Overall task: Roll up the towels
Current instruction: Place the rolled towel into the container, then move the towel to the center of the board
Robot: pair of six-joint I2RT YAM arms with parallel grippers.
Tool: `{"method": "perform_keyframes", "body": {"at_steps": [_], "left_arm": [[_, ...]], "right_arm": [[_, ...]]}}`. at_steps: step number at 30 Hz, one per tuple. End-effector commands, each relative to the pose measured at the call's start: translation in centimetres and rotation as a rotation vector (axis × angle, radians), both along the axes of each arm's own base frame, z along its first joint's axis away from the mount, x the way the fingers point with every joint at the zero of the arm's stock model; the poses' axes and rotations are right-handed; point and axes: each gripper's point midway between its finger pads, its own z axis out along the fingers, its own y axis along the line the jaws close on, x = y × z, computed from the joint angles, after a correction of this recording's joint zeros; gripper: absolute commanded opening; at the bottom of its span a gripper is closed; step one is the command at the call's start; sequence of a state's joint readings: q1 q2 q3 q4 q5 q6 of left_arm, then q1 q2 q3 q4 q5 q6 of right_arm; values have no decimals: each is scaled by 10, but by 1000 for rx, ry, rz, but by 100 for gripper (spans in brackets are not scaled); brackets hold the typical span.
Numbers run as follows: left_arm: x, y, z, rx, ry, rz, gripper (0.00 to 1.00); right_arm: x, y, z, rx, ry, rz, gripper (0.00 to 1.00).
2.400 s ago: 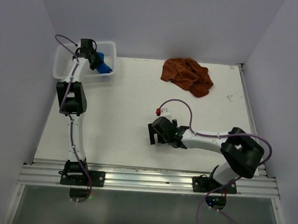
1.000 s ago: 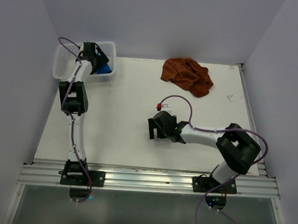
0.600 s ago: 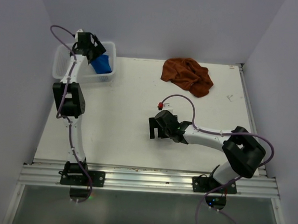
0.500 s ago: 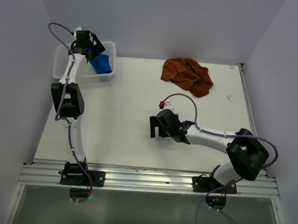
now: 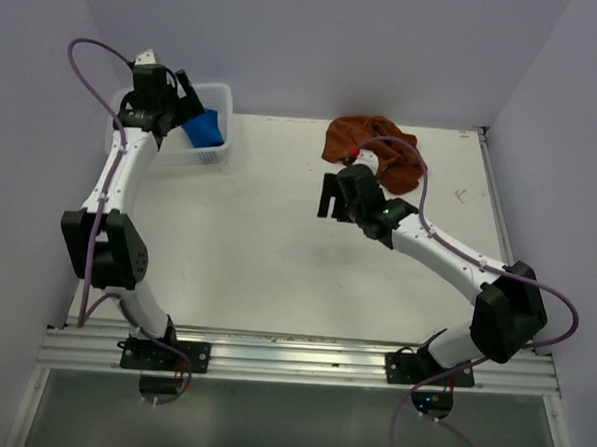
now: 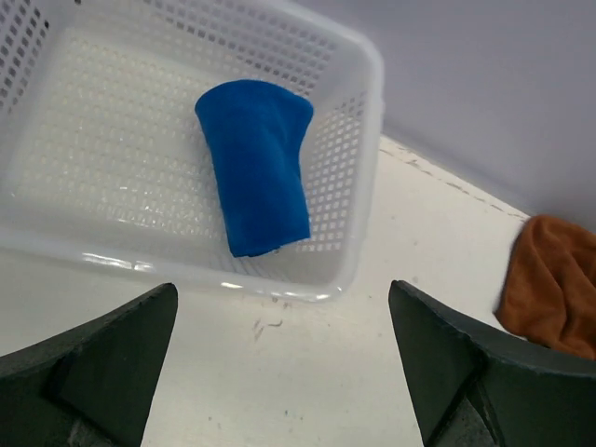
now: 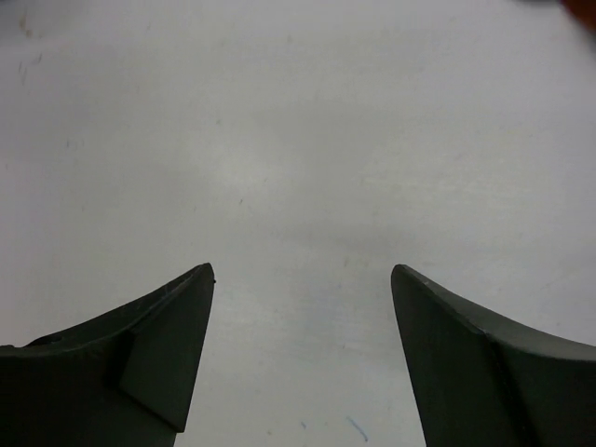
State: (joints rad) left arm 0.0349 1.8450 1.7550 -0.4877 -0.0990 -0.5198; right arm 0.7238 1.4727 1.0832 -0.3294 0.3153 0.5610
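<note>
- Terry cloth, two pieces: one blue towel (image 6: 256, 177) rolled into a tight cylinder, and one rust-brown towel (image 5: 396, 169) lying in a crumpled heap.
- One white plastic mesh basket (image 6: 358, 121) sits at the far left corner of the white table (image 5: 247, 241).
- Two arms are in view, each with one two-finger claw.
- The blue roll lies inside the basket, on its floor and close to the side wall nearest the table's middle, with one end pointing at the near wall.
- The left gripper (image 6: 281, 287) hangs over the near rim of the basket with its fingers spread wide and nothing between them. In its wrist view the blue roll sits ahead of the gap and apart from both fingers.
- The brown heap rests on the table at the far edge, right of centre and well apart from the basket. It also shows at the right border of the left wrist view.
- The right gripper (image 7: 303, 270) is also spread wide and holds nothing. From above it sits near the brown heap, on the heap's near-left side, without touching it.
- Only bare tabletop shows between the right fingers in their wrist view.
- A small dark scribble (image 5: 460, 195) marks the table near the right edge, too small to read.
</note>
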Motion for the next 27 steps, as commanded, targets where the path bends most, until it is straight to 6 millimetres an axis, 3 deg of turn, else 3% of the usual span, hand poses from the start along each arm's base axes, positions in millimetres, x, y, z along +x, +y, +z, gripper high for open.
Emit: {"method": "perform_keyframes", "body": {"at_steps": [1, 2, 3, 4, 5, 6, 7, 8, 9, 11, 12, 15, 19, 20, 21, 22, 23, 25, 26, 27], "left_arm": [[-43, -34, 94, 100, -226, -79, 100], [-52, -46, 97, 105, -234, -108, 100], [-64, -67, 75, 96, -197, -168, 99], [-78, -80, 90, 74, -255, -217, 100], [-87, -93, 86, 62, -261, -258, 100], [-103, -99, 63, 55, -232, -290, 100], [-108, -105, 58, 49, -241, -312, 100], [-116, -113, 48, 54, -231, -339, 100], [-127, -117, 23, 55, -189, -359, 99], [-136, -131, 5, 54, -165, -408, 100], [-143, -135, -16, 54, -124, -428, 100], [-154, -151, -43, 63, -90, -498, 100], [-162, -166, -60, 81, -68, -581, 100], [-163, -167, -62, 84, -59, -588, 100], [-162, -168, -59, 87, -61, -591, 100], [-163, -168, -59, 93, -59, -593, 100], [-163, -172, -58, 91, -67, -602, 100], [-163, -176, -57, 77, -73, -617, 100], [-164, -177, -59, 72, -67, -623, 100], [-164, -178, -61, 68, -54, -628, 100]], "right_arm": [[42, -37, 16, 12, 9, -144, 80], [50, -45, 16, 20, 19, -176, 74], [67, -62, 23, 36, 20, -245, 72], [76, -70, 13, 29, 46, -278, 70], [87, -89, 8, 28, 72, -337, 67], [100, -95, 15, 56, 62, -377, 65], [108, -102, 13, 62, 69, -405, 61], [124, -115, 4, 58, 79, -453, 59], [132, -120, -1, 67, 87, -477, 57], [155, -134, -19, 58, 124, -530, 56], [162, -137, -29, 62, 147, -554, 56], [192, -142, -50, 84, 168, -578, 57], [226, -154, -81, 59, 182, -620, 66], [237, -154, -75, 67, 168, -625, 67], [240, -153, -96, 54, 198, -630, 67], [245, -153, -99, 59, 196, -629, 67], [256, -150, -94, 77, 171, -620, 60], [260, -146, -109, 77, 194, -603, 40], [260, -143, -108, 81, 200, -595, 17], [260, -143, -108, 82, 200, -583, 11]]}}
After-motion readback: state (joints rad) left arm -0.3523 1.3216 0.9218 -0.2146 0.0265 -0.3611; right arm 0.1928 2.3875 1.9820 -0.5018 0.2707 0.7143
